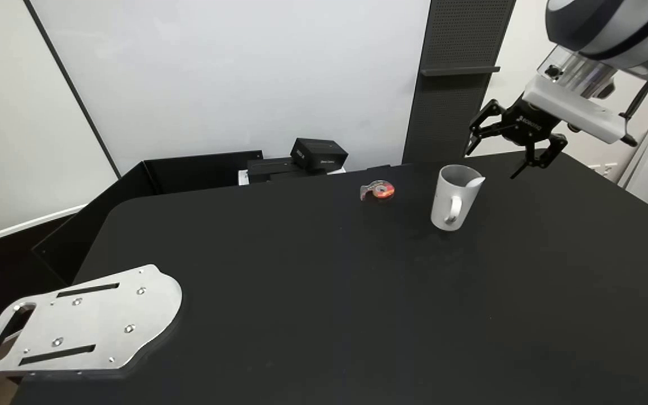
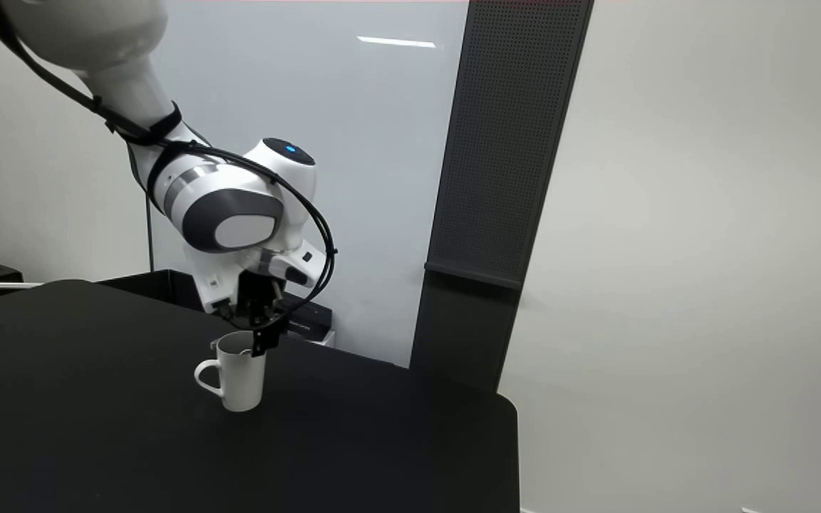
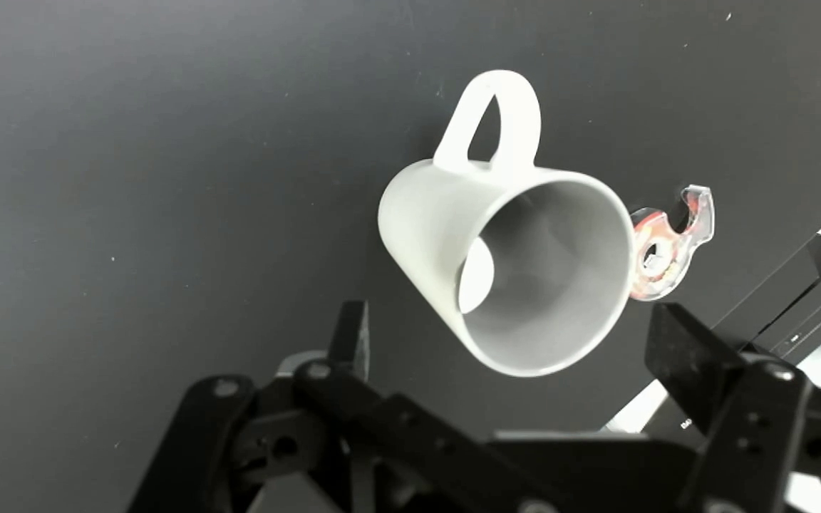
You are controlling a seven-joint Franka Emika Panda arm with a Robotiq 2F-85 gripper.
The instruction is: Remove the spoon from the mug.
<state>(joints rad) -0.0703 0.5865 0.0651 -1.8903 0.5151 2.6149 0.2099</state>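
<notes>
The spoon point(image 1: 475, 181) is plain white and smooth, its visible end rounded and narrowing to a blunt tip. It sits in the mug point(image 1: 446, 197), leaning against the rim, where that tip overlaps the edge in an exterior view; the lower part is hidden by the mug's wall. From the wrist view it shows as a bright, flat-looking oval, whiter than the greyish inside wall next to it. How far it stands above the rim I cannot tell. The mug is white too, a tall plain cylinder with a side handle, upright on the black table point(image 1: 301, 292). The hand point(image 1: 491, 165) hangs tilted near the mug, released, its two dark fingers point(image 3: 350, 342) spread wide apart and gripping nothing. Near the mug on the table lies a clear tape dispenser point(image 1: 380, 192) with a reddish-orange roll. Black boxes point(image 1: 319, 155) are stacked just past the table's far edge. Well apart from the mug, by another edge, lies a silvery metal plate point(image 1: 93, 318) with slots and bolts.
</notes>
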